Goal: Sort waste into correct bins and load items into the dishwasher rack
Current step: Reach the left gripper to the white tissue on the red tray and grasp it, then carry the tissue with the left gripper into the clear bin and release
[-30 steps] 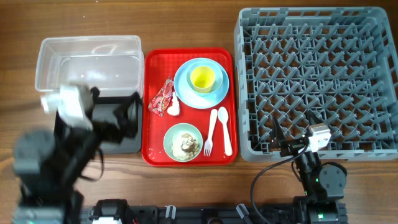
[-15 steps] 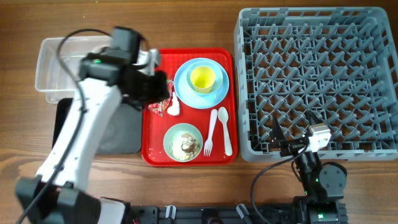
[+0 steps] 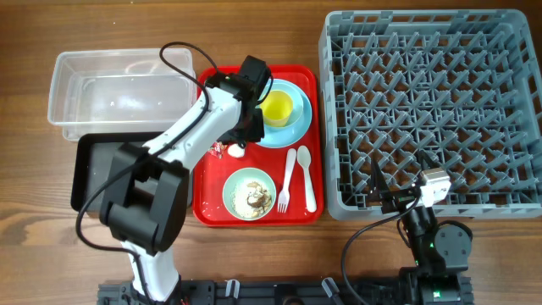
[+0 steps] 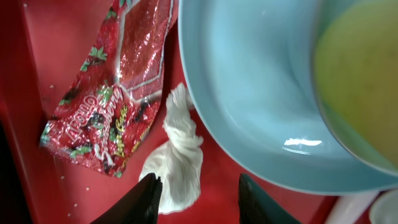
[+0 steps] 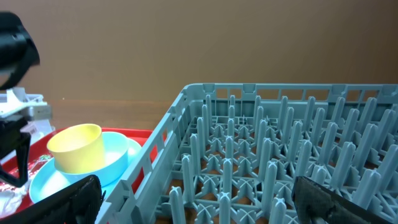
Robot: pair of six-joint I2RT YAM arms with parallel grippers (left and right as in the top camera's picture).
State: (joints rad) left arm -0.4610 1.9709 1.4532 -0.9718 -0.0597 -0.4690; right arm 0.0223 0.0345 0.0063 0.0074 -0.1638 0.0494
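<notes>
My left gripper (image 4: 202, 202) hangs over the red tray (image 3: 212, 212), open. The white crumpled scrap (image 4: 177, 168) lies against the left finger and partly in the gap. The red snack wrapper (image 4: 115, 106) lies just beyond it. In the overhead view my left gripper (image 3: 241, 135) covers most of the wrapper. The light-blue plate (image 3: 288, 129) carries the yellow cup (image 3: 276, 107). The mint-green bowl (image 3: 250, 193) holds rice and brown bits. My right gripper (image 5: 202, 199) stands wide open and empty at the near edge of the grey dishwasher rack (image 3: 432, 102).
The clear tub (image 3: 118, 93) and the black tray (image 3: 93, 169) sit left of the red tray. A white fork (image 3: 286, 180) and a white spoon (image 3: 306, 178) lie side by side on the red tray's right part. The left forearm crosses the black tray.
My left arm has swung right, from over the bins to the red tray, and now stands over the scrap. The right arm has not moved.
</notes>
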